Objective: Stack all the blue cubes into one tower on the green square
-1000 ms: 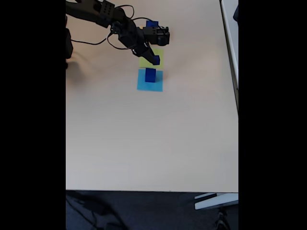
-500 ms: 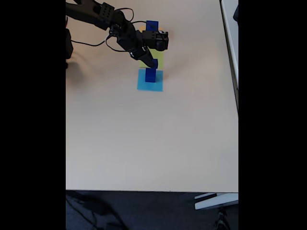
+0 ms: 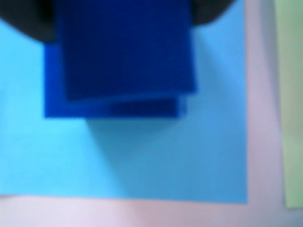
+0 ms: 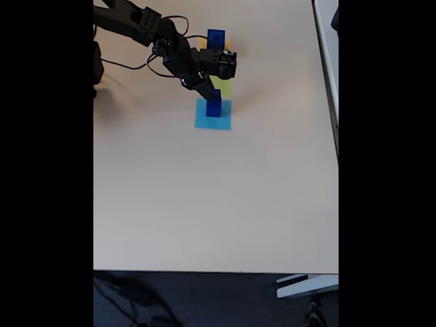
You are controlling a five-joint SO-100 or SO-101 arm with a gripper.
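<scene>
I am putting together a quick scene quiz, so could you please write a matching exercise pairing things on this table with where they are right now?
Things:
1. gripper
2. far blue cube
3. green square
4. light-blue square

Places:
A. between the other two squares
B. on the orange-yellow square
C. nearest the table's front edge
D. over the cube on the light-blue square

Pairs: 1-D, 2-B, 3-A, 4-C

A black, blocky, multi-jointed robot arm [image 4: 146,27] is seen in the fixed view, built of boxy motor segments. Thin black cables [image 4: 178,20] are looped loosely above and below its middle joints. No markings can be made out.
</scene>
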